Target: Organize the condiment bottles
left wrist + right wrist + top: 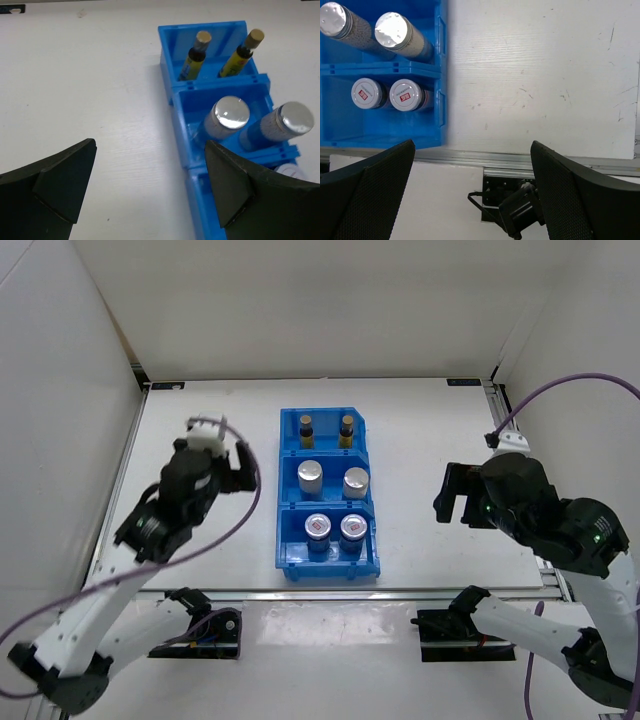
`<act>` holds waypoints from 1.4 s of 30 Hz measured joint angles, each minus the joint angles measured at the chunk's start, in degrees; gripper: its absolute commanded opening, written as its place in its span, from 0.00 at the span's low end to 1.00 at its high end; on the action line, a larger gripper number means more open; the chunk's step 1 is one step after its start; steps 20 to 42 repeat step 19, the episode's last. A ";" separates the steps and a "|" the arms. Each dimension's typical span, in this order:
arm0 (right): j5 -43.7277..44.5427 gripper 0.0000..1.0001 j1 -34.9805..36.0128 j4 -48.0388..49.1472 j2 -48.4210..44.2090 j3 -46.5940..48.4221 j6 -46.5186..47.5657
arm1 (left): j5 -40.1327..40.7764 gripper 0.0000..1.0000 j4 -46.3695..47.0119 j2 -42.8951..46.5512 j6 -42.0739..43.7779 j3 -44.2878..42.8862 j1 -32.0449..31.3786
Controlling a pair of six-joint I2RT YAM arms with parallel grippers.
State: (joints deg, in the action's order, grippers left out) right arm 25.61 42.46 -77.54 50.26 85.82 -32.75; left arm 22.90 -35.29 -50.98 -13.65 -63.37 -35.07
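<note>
The blue three-compartment bin (283, 540) stands at the table's middle. Its far compartment holds two slim amber bottles (306, 430) (195, 60), the middle one two white-blue cylinders with silver lids (310, 476) (227, 117) (395, 32), and the near one two short silver jars with red-marked lids (318, 530) (406, 95). All stand upright. My left gripper (215, 445) (150, 150) is open and empty above the table left of the bin. My right gripper (455, 495) (472, 145) is open and empty, right of the bin over the table's near edge.
White enclosure walls surround the table on three sides. An aluminium rail (520, 161) runs along the near table edge, with a black arm mount and cable (520, 212) below it. The arm bases (205, 625) (450, 625) sit at the near edge.
</note>
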 measured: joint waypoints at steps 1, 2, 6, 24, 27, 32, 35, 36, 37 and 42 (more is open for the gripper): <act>0.24 1.00 0.02 -0.02 -0.20 -0.02 0.26 | 0.26 1.00 0.92 3.96 0.87 3.45 0.02; 0.46 1.00 0.02 -0.02 -0.31 -0.09 0.44 | 0.39 1.00 1.25 7.87 1.88 6.84 0.04; 1.11 1.00 0.00 -0.07 -0.28 -1.27 0.92 | 0.94 1.00 3.02 20.61 4.94 15.93 0.04; 2.73 1.00 0.02 -0.31 -0.42 -2.05 1.55 | 2.47 1.00 6.78 31.32 10.91 22.84 0.04; 2.73 1.00 0.02 -0.31 -0.42 -2.05 1.55 | 2.47 1.00 6.78 31.32 10.91 22.84 0.04; 2.73 1.00 0.02 -0.31 -0.42 -2.05 1.55 | 2.47 1.00 6.78 31.32 10.91 22.84 0.04; 2.73 1.00 0.02 -0.31 -0.42 -2.05 1.55 | 2.47 1.00 6.78 31.32 10.91 22.84 0.04; 2.73 1.00 0.02 -0.31 -0.42 -2.05 1.55 | 2.47 1.00 6.78 31.32 10.91 22.84 0.04; 2.73 1.00 0.02 -0.31 -0.42 -2.05 1.55 | 2.47 1.00 6.78 31.32 10.91 22.84 0.04; 2.73 1.00 0.02 -0.31 -0.42 -2.05 1.55 | 2.47 1.00 6.78 31.32 10.91 22.84 0.04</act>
